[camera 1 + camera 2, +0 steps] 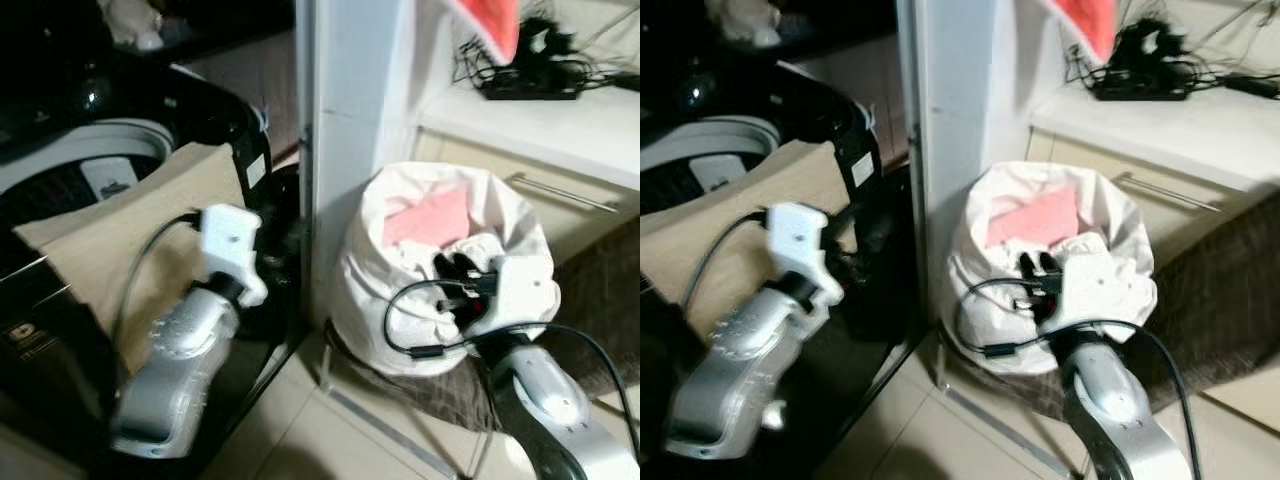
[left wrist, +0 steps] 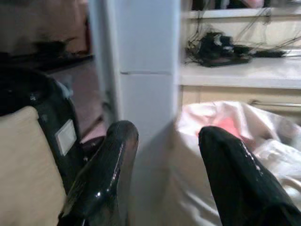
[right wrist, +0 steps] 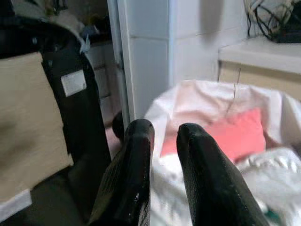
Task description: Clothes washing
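A white laundry bag [image 1: 385,290] stands open on the floor beside a white pillar, with a pink cloth [image 1: 430,218] and white laundry inside. My right gripper [image 1: 455,270] hovers over the bag's near rim; its fingers [image 3: 136,160] are partly open, with nothing between them. On the left, a black top-loading washing machine [image 1: 100,150] has a beige cloth [image 1: 110,240] draped over its front. My left gripper [image 2: 164,155] is open and empty, held between the machine and the pillar and pointing toward the bag.
The white pillar [image 1: 350,130] separates the machine from the bag. Behind the bag runs a white counter [image 1: 560,125] with a tangle of black cables [image 1: 530,70] and a drawer handle [image 1: 560,192]. A red cloth [image 1: 490,22] hangs at the top. A brown fabric [image 1: 600,290] lies at right.
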Tool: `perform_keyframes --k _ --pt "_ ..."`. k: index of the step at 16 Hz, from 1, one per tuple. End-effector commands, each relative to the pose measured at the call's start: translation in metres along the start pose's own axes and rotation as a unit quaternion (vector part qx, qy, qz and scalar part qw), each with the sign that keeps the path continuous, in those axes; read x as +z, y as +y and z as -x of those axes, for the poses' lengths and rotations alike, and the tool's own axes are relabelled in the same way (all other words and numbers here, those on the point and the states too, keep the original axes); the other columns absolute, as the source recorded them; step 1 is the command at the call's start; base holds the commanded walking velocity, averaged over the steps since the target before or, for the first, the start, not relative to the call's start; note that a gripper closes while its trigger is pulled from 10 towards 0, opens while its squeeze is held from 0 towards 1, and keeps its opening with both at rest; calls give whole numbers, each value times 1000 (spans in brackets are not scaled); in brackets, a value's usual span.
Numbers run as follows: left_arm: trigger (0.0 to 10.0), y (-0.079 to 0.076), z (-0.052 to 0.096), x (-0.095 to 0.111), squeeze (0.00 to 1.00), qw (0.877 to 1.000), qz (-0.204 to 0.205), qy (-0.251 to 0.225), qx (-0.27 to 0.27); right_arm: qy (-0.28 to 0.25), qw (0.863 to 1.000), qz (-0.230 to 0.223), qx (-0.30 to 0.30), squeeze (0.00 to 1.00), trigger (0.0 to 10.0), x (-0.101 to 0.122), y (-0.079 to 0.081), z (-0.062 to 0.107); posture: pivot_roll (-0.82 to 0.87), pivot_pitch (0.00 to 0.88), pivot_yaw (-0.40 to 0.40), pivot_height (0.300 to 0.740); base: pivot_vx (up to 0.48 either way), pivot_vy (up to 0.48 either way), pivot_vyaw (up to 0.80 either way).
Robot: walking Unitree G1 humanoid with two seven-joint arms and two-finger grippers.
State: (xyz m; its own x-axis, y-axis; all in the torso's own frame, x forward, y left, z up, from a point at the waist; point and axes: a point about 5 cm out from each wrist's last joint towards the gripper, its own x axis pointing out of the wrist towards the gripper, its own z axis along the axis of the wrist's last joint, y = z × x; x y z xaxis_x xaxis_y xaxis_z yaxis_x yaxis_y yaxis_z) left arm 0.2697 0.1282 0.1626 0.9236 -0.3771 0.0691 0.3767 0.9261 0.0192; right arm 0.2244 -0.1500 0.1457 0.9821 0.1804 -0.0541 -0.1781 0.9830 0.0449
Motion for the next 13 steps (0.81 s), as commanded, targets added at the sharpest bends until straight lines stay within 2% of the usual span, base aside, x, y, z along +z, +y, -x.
perform_keyframes --k 1,13 --pt "10000 -7 -3 0 0 1000 2 2 -11 9 1000 10 -7 0 10000 -2 -5 2 -167 0 3 740 315 0 0" --pt "10000 -7 -8 1 0 1000 -5 0 -10 7 1000 19 -5 0 10000 0 -8 -3 -167 0 2 740 315 0 0"
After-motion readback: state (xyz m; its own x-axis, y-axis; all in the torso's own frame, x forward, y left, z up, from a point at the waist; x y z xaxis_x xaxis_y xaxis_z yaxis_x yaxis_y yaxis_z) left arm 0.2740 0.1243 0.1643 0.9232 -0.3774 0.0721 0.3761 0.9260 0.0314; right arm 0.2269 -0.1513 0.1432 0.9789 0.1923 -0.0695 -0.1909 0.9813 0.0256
